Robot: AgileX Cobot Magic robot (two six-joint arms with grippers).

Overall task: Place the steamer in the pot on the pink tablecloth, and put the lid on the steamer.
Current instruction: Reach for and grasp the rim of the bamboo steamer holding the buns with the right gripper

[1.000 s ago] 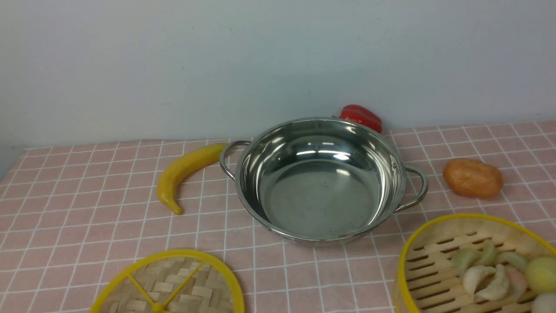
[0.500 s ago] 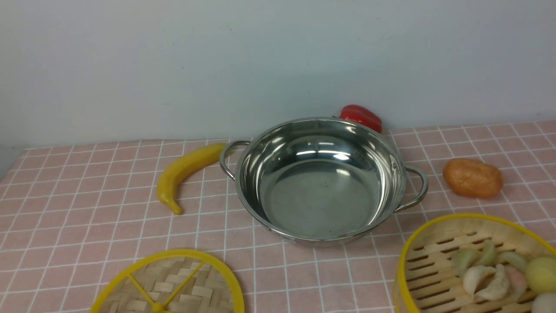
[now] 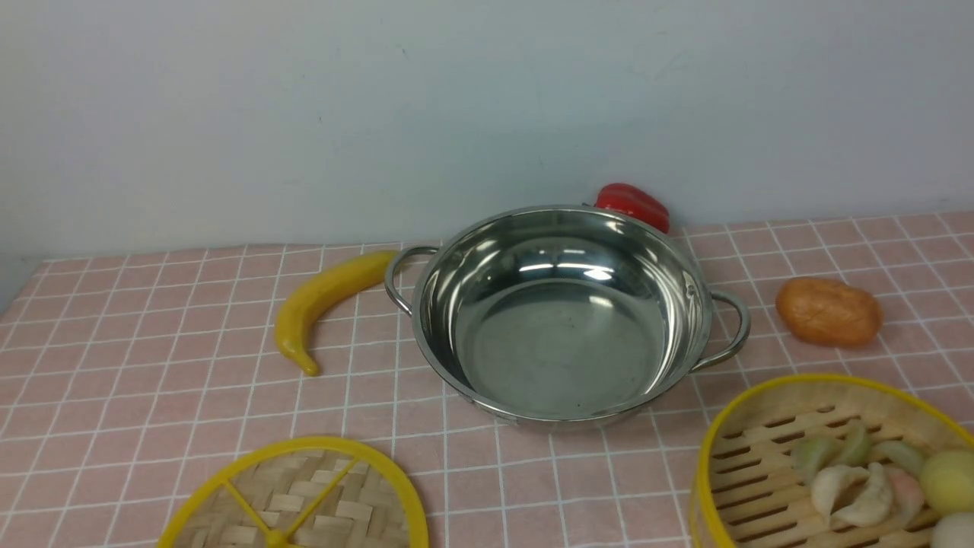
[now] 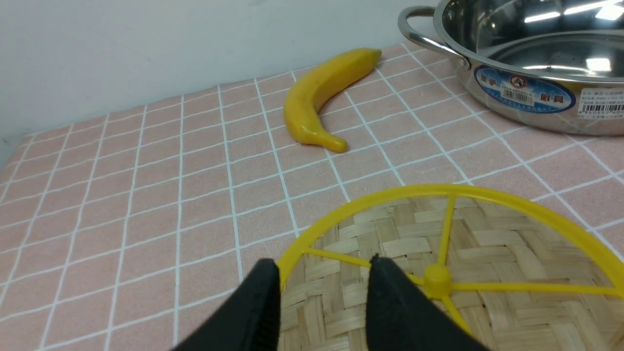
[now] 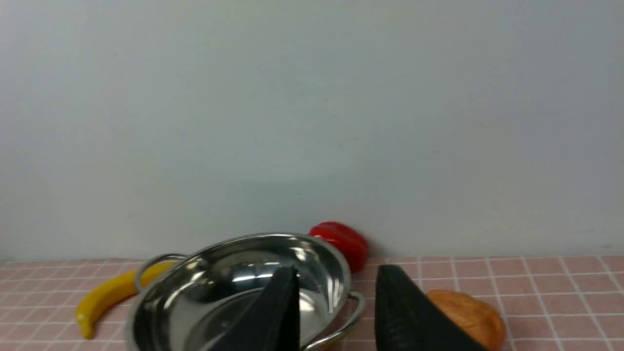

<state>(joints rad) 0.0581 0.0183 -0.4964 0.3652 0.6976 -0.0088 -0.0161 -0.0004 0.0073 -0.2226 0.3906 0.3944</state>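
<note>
Beneath the left gripper [image 4: 321, 263], in the left wrist view, lies the flat round woven-bamboo lid with yellow rim and spokes [image 4: 487, 243]. The two black fingers stand apart and clamp nothing: one is outside the rim, the other over the weave. Ahead of these jaws, well apart from them, rest a yellow plastic banana [image 4: 321, 97] and the wide shiny stainless-steel pot [image 4: 516, 109], both on the pink tablecloth with its white grid [image 4: 122, 195].

Seen from the right wrist, the right gripper [image 5: 337, 270] also stands open and holds nothing. Beyond its jaws sits the pot, with a glossy red pepper [image 5: 343, 241] behind it by the wall. An orange-brown potato-like lump [image 5: 468, 312] shows past one finger.

From the front, the pot sits mid-cloth. The round bamboo steamer with yellow rim [image 3: 761, 464] holds pale dumplings and rests on the cloth at the robot's right, near the pot but outside it. The lid lies flat at the left.
</note>
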